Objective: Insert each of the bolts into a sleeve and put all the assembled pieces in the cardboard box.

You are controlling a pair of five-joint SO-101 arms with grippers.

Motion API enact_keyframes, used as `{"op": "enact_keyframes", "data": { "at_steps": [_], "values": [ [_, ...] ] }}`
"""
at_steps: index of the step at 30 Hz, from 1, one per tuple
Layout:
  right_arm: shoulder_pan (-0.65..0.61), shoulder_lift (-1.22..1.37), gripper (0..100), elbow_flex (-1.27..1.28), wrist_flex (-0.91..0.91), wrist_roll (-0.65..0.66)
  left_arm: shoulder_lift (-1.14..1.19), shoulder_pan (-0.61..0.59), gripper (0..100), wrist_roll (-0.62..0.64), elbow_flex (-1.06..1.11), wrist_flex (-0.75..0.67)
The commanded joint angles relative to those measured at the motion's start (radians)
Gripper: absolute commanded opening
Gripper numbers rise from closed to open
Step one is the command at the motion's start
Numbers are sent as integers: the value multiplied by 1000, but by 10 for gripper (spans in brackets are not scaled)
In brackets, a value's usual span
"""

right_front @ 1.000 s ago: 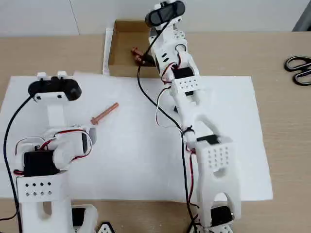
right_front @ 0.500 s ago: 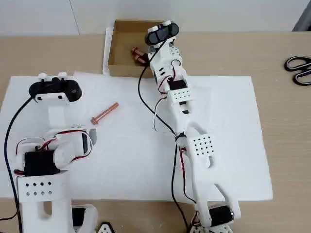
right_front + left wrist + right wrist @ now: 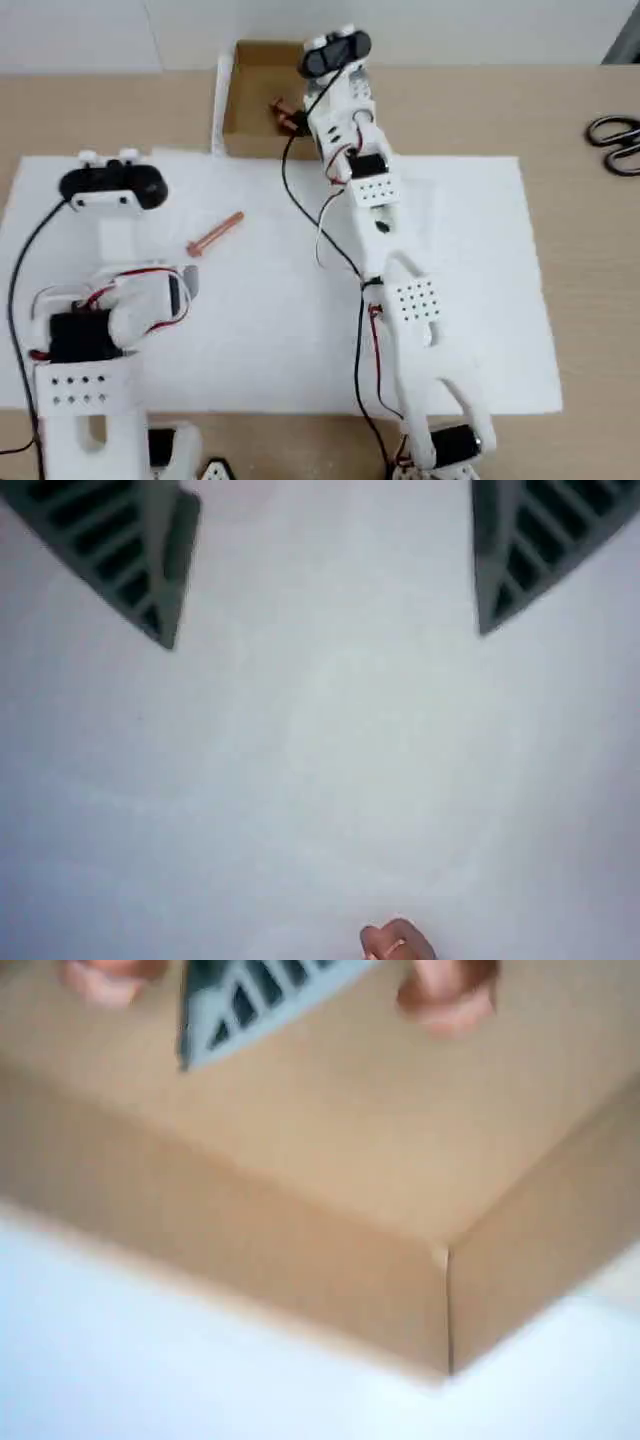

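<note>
A copper bolt-and-sleeve piece (image 3: 215,233) lies on the white sheet (image 3: 270,320), just right of my left gripper (image 3: 110,185). In the left wrist view that gripper (image 3: 325,635) hangs open over bare sheet, with the end of the copper piece (image 3: 397,945) at the frame's edge. My right arm stretches out to the cardboard box (image 3: 245,95), its gripper (image 3: 335,55) above the box's right side. Copper pieces (image 3: 285,112) lie inside the box. The right wrist view looks at the box floor (image 3: 330,1160) and a corner, with two pinkish pieces (image 3: 450,995) beside the gripper.
Scissors (image 3: 615,143) lie on the wooden table at the far right. The box's flap (image 3: 218,105) stands along its left side. The white sheet covers the middle of the table between the two arm bases.
My right arm has straightened, its elbow swinging left, and its gripper has shifted a little over the box. The left arm and the piece on the sheet stayed put.
</note>
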Motion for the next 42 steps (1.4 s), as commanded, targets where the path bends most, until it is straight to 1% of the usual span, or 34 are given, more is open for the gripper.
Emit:
{"op": "enact_keyframes", "data": {
  "at_steps": [1,5,7,10,19,24,26,31,35,38,42],
  "values": [
    [19,-33,201,-146,105,-8,-12,2,185,-3,-4,-15],
    [22,-35,201,-321,262,-8,-12,2,185,-5,-4,-15],
    [30,-62,201,-310,315,-6,-12,2,185,-5,-4,-15],
    [39,-173,197,-313,426,-6,-12,2,185,-5,-8,-15],
    [44,-490,193,-310,908,-6,-12,3,185,-5,-4,-15],
    [39,-662,195,-310,1239,-6,-12,3,185,-5,-7,-15],
    [38,-720,195,-310,1343,-6,-12,3,185,-5,-8,-15],
    [45,-851,195,-310,1376,-11,-12,3,186,-9,-12,-15],
    [28,-966,195,-259,1380,-11,-12,-3,186,-80,-67,9],
    [30,-1089,195,-94,1382,-11,-12,-5,186,-95,-139,58],
    [30,-1330,195,209,1382,-11,-12,-5,186,-95,-232,150]
  ]
}}
